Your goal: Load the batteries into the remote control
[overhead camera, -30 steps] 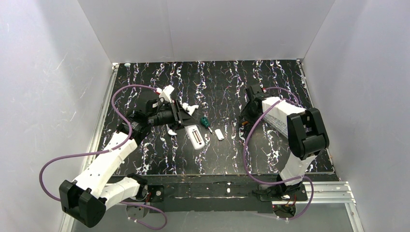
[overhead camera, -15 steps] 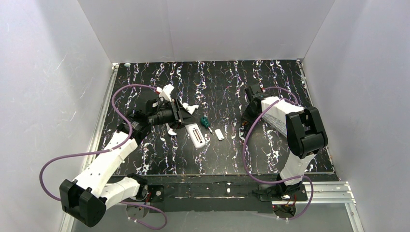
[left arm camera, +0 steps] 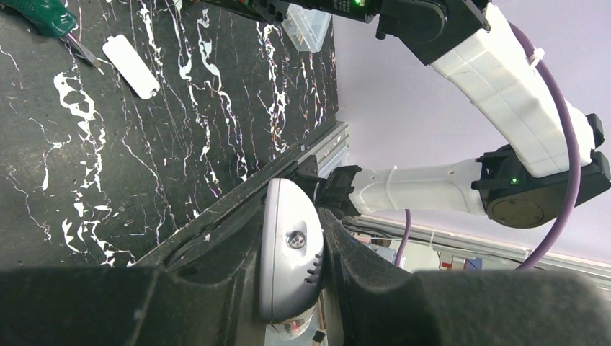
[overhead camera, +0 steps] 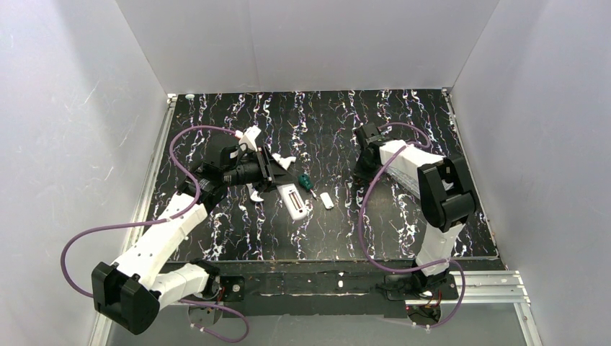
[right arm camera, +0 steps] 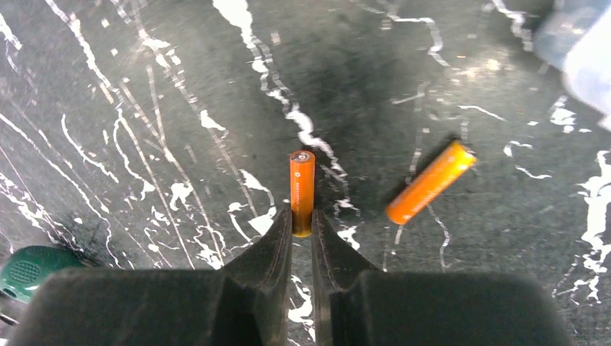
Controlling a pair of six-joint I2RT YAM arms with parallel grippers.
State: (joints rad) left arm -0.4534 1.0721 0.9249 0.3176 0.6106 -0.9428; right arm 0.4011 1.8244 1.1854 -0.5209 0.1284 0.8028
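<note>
The white remote control (overhead camera: 292, 202) is held above the black mat with its slotted recess facing up. My left gripper (overhead camera: 276, 184) is shut on its end; in the left wrist view the white housing (left arm camera: 288, 267) sits clamped between both fingers (left arm camera: 290, 211). Two orange batteries lie on the mat further right. My right gripper (right arm camera: 302, 223) has both fingertips pressed against the near end of one battery (right arm camera: 302, 184), which points away from the wrist. The other battery (right arm camera: 430, 182) lies loose at a slant to its right.
A green-handled screwdriver (overhead camera: 305, 183) and a small white cover piece (overhead camera: 327, 200) lie between the remote and the right arm. A white bent fitting (overhead camera: 287, 160) sits behind the left gripper. A clear plastic box (left arm camera: 306, 29) rests under the right arm. White walls enclose the mat.
The right gripper's jaws have closed onto the battery, and the right arm has shifted slightly left and back. The left arm and the remote have barely moved.
</note>
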